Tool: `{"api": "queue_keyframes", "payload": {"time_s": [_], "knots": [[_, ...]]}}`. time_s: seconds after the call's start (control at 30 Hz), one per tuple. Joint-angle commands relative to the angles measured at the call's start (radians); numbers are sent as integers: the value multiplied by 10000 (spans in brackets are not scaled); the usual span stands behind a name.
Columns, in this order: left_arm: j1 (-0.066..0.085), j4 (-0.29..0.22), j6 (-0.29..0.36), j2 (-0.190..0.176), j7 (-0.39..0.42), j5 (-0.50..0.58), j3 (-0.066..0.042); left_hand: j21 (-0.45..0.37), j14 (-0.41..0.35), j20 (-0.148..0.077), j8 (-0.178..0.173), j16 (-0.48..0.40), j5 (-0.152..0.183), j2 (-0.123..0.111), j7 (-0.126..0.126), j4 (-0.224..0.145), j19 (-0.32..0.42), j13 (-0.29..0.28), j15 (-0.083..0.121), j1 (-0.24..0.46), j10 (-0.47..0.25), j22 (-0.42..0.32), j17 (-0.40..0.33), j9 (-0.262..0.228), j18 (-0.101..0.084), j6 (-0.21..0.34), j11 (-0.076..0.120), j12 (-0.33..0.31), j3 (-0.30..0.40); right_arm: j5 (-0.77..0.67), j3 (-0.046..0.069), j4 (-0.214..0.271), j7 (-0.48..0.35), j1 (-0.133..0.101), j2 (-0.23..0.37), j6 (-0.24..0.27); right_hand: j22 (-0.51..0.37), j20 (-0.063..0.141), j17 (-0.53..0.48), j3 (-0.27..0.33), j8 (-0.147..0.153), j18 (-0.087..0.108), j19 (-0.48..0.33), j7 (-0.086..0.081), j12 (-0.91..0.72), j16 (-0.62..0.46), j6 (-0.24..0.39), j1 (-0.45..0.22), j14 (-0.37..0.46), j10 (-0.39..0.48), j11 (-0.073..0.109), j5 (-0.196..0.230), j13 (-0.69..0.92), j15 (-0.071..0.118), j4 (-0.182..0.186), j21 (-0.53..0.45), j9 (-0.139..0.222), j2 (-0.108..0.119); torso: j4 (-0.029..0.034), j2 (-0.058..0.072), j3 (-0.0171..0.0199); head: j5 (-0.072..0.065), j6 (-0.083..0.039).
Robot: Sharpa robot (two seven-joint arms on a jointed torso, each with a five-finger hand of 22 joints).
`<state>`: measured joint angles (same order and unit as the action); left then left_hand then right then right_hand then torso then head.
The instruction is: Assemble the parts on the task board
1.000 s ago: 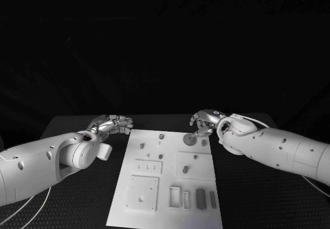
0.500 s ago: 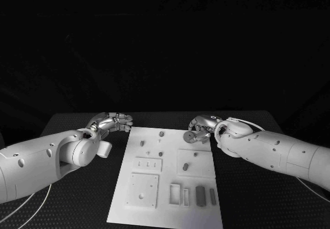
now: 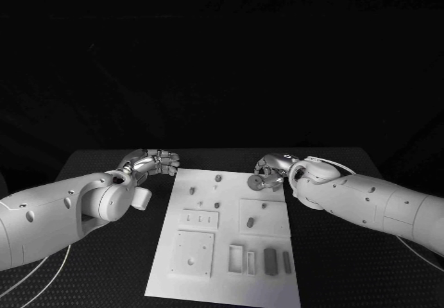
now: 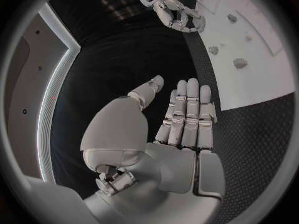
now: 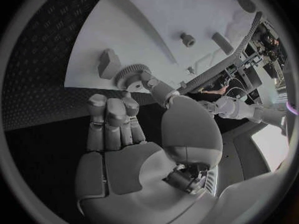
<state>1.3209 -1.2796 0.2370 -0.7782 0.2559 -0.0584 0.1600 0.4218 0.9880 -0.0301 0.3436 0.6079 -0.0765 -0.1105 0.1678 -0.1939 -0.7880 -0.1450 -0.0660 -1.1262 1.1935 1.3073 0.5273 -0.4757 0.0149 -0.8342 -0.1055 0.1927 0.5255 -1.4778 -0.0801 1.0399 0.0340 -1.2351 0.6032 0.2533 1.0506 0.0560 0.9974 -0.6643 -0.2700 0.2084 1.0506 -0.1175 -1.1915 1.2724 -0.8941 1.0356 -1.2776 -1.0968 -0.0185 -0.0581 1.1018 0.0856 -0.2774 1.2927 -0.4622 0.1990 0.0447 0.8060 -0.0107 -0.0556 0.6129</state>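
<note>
1. The gear (image 3: 255,182) is hanging over the board's (image 3: 225,282) far right corner, now nearer the edge.
2. The right hand (image 3: 271,169) is pinching it, drawing back slightly, seemingly lining it up.
3. The left hand (image 3: 148,163) is idling empty beside the board, fingers straight.

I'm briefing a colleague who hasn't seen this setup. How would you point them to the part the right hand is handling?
Start at the white task board in the middle of the table and go to its far right corner, by the right hand. There sits the gear, touched by that hand's fingers. It is a toothed round disc; the nearby parts are small pegs.
</note>
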Motion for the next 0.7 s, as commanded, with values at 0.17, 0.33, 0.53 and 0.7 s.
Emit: {"api": "queue_keyframes", "payload": {"time_s": [0.17,0.33,0.53,0.7], "knots": [[9,-16,-151,9,95,-41,-9,31,2,-19,-62,25,-16,-19,17,-67,80,-13,-6,112,-72,220,10,-13,164,39,-9,-69,6,-77,-12,-37,-113,21,12,-473,40,49,99,-832,-103,534,79,-121,-105,-11,-408,73,-100,51,15,59,-68,50,104,69,-13,-272,-11,-9,4,-5,44],[10,-16,-139,5,91,-41,-9,32,1,-20,-63,25,-16,-20,18,-68,82,-14,-5,114,-74,220,11,-14,162,38,-10,-71,8,-222,-25,-93,-107,48,-47,-393,67,44,141,-1106,-103,534,77,-120,-129,-31,-428,89,-114,56,16,59,-91,52,60,88,-6,-278,-15,-9,11,-16,30],[10,-21,-144,14,81,-42,-9,33,1,-21,-65,26,-17,-19,19,-70,83,-15,-5,115,-75,219,11,-16,161,38,-11,-73,10,-386,-45,-138,-58,108,-130,-397,95,38,182,-1041,-101,534,100,-123,-162,-37,-429,-63,-132,43,13,7,-106,48,-3,124,-3,-122,-4,-6,8,-9,71],[10,-29,-137,-13,73,-43,-9,35,0,-23,-67,27,-18,-18,20,-73,85,-15,-4,113,-77,219,12,-17,161,39,-11,-74,14,-721,-71,-202,-10,174,-168,-378,113,42,229,-863,-99,534,109,-122,-187,-53,-423,-206,-144,45,13,-197,-131,49,-67,137,2,-53,-2,-4,3,-5,89]]}}
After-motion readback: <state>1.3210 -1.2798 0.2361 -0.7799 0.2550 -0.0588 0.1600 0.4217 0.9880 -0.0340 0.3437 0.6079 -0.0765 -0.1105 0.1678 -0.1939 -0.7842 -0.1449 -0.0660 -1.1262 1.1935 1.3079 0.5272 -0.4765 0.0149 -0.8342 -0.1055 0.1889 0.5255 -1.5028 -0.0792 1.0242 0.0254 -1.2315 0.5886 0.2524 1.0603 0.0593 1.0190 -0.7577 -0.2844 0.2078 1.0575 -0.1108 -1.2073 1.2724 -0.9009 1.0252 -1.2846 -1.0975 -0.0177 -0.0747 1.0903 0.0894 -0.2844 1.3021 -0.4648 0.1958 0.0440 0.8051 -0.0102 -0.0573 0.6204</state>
